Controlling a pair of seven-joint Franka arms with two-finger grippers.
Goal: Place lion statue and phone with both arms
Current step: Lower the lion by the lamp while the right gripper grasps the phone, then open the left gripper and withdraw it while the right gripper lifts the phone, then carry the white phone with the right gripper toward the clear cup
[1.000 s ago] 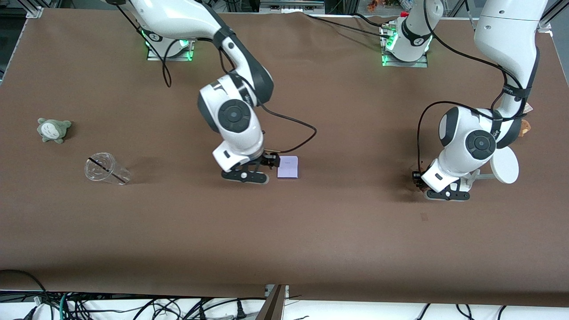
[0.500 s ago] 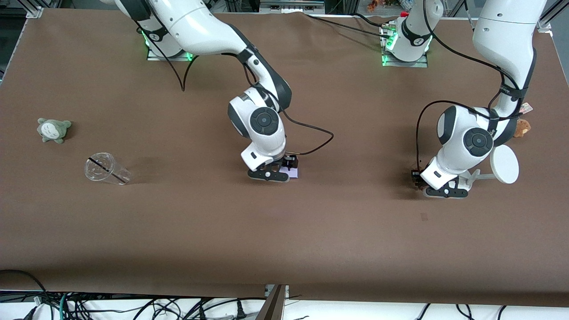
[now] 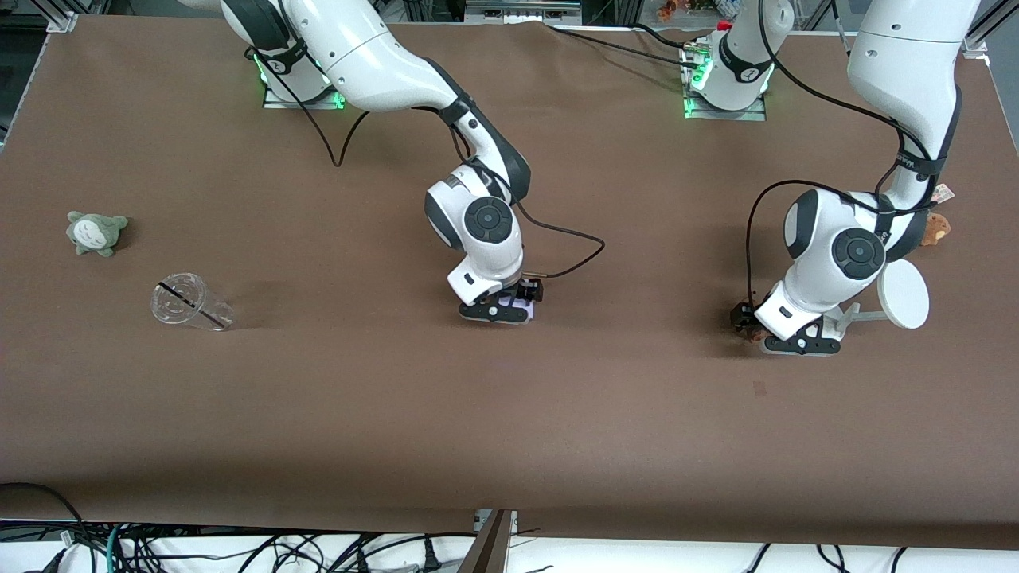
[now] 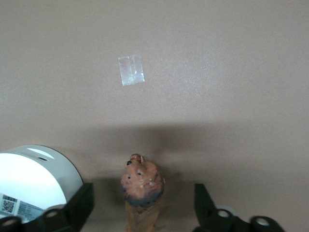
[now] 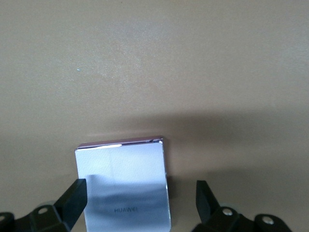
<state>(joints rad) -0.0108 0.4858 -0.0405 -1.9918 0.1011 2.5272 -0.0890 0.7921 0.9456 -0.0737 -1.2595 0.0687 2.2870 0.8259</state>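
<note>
- The left gripper (image 4: pixel 142 210) is low at the table (image 3: pixel 509 414), fingers apart, and the lion statue (image 4: pixel 141 193) stands between them (touching neither), near the white stand (image 3: pixel 903 295) at 3 o'clock.
- The right gripper (image 5: pixel 140 203) is spread around the phone (image 5: pixel 123 188), flat at mid-table.

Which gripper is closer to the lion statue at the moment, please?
Left. The left gripper straddles the lion statue, fingers open. The right gripper is over the phone mid-table.

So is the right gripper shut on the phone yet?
Not yet: the right gripper is open, fingers apart on either side of the phone lying flat.
</note>
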